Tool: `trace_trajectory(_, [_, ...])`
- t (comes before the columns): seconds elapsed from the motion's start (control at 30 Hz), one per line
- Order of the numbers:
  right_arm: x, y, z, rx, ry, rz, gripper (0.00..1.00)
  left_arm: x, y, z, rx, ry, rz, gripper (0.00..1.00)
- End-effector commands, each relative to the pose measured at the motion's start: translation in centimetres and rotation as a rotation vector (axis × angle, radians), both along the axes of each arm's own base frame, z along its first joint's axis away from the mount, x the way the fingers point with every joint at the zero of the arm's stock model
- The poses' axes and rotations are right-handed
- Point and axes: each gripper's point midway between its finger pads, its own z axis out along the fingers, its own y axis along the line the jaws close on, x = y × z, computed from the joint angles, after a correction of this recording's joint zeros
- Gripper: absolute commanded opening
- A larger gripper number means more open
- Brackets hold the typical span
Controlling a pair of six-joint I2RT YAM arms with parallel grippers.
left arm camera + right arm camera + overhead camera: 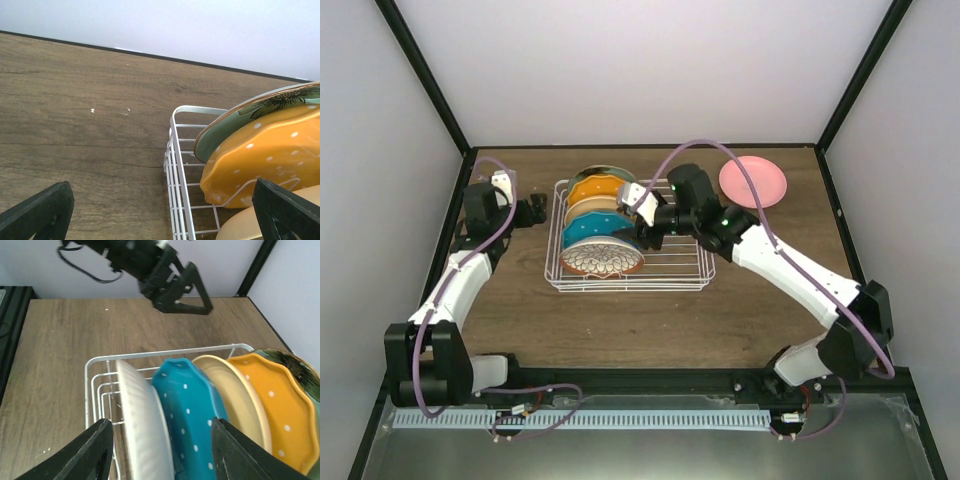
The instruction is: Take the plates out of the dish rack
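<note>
The white wire dish rack (665,272) stands mid-table with several plates on edge: sage green (603,171) at the back, dotted orange (600,187), pale yellow (592,210), dotted teal (598,231) and brown-floral white (605,261) in front. A pink plate (752,182) lies flat on the table, back right. My right gripper (642,228) hangs open over the rack, its fingers either side of the white plate (145,425) and the teal plate (192,410), gripping neither. My left gripper (542,208) is open just left of the rack, its jaws clear of the rack's wall (177,150).
The left wrist view shows the green plate (225,135), the orange one (260,160) and the yellow one (245,225) behind the rack wall. Bare wooden table (770,300) surrounds the rack. Black frame posts and white walls bound the table.
</note>
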Motion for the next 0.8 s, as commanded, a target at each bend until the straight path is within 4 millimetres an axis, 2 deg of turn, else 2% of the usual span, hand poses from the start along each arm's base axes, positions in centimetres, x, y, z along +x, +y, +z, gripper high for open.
trace_trajectory(0.0, [-2.5, 0.1, 0.4, -0.034, -0.120, 0.062, 0.54, 0.5, 0.1, 0.0, 0.014, -0.008, -0.009, 1.00])
trace_trajectory(0.23, [-3.2, 1.5, -3.1, -0.113, -0.111, 0.107, 0.48, 1.0, 0.2, 0.2, 0.029, -0.014, -0.014, 1.00])
trace_trajectory(0.4, [-1.9, 2.3, -5.4, -0.149, -0.137, 0.085, 0.42, 1.0, 0.1, 0.2, 0.018, -0.014, -0.017, 1.00])
trace_trajectory(0.57, [-0.9, 3.1, -6.9, -0.175, -0.157, 0.095, 0.42, 0.9, 0.0, 0.2, 0.013, -0.016, -0.018, 1.00])
trace_trajectory(0.67, [-0.8, 3.4, -8.5, -0.218, -0.162, 0.108, 0.41, 0.9, 0.0, 0.1, 0.014, -0.014, -0.018, 1.00])
trace_trajectory(0.77, [-0.7, 3.6, -10.1, -0.265, -0.187, 0.108, 0.34, 0.9, 0.0, 0.2, 0.014, -0.017, -0.018, 1.00])
